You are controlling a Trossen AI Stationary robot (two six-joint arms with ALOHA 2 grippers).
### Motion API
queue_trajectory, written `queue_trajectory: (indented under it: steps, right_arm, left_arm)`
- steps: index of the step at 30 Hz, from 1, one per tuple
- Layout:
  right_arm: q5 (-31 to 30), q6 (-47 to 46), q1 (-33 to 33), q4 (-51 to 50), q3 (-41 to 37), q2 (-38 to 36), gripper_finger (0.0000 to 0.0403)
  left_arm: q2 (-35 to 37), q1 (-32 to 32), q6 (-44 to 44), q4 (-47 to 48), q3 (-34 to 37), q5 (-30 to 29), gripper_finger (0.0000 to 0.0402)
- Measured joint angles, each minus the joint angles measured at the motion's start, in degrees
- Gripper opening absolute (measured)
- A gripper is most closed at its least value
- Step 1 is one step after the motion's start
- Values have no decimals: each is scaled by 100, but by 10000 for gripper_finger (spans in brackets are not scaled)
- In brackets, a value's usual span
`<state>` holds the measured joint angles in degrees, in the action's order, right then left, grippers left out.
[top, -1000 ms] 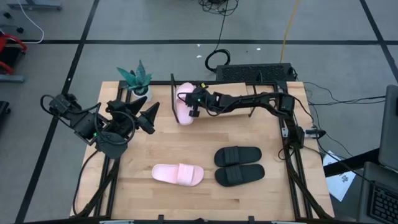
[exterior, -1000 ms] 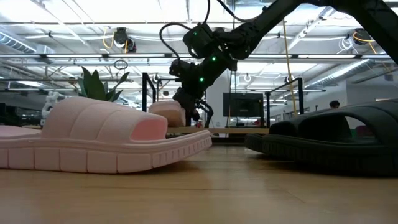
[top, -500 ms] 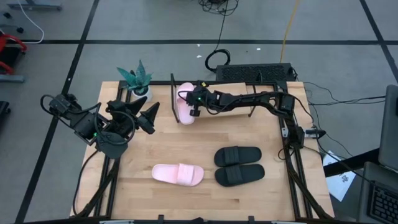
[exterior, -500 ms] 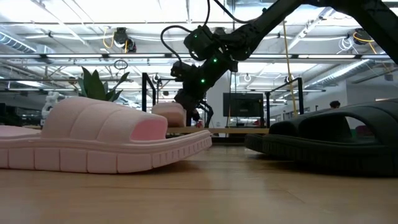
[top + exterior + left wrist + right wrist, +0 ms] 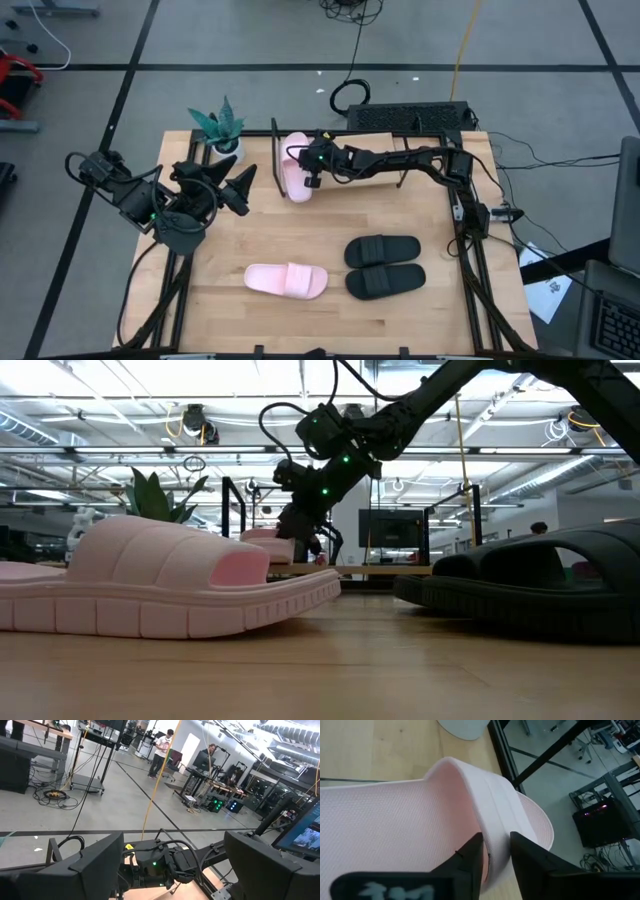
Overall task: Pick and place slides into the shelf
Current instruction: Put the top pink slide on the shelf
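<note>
One pale pink slide [image 5: 293,165] is at the left end of the shelf [image 5: 400,178], beside its black wire end frame [image 5: 274,155]. My right gripper [image 5: 311,168] reaches across from the table's right and is opening on this slide. In the low view the slide [image 5: 265,543] sits low, about level with the shelf board [image 5: 380,569]. The other pink slide [image 5: 287,279] and the black pair [image 5: 385,266] lie flat on their soles near the table's near edge. My left gripper [image 5: 242,190] hovers open by the table's left side. My right gripper has loosened on the pink slide's wide strap, its edge [image 5: 496,832] still between the two fingers [image 5: 470,862], one finger under the strap and one on its outer side. It comes slanting down from the table's right. Whether the sole bears on the shelf board I cannot tell.
A potted plant [image 5: 220,128] stands at the far left corner, close to the shelf's end frame. Bare tabletop [image 5: 300,225] lies between the shelf and the three slides. A black box [image 5: 410,116] sits behind the shelf. People stand in the room beyond.
My right gripper has carried the pink slide a little toward the table's left and far edge and down toward the shelf board. The slide sits lower in the low view than a second ago. The gripper has begun to open.
</note>
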<state>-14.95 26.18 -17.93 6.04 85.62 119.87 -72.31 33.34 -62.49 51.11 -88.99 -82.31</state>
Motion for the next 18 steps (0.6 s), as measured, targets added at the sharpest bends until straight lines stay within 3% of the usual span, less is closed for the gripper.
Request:
queue_trajectory:
  steps: [11, 18]
  right_arm:
    - [27, 0, 2, 4, 0, 0, 121]
    - [31, -202, 9, -3, 0, 0, 169]
  left_arm:
    - [0, 0, -58, 4, 0, -1, 347]
    - [-7, 0, -69, 4, 0, -1, 347]
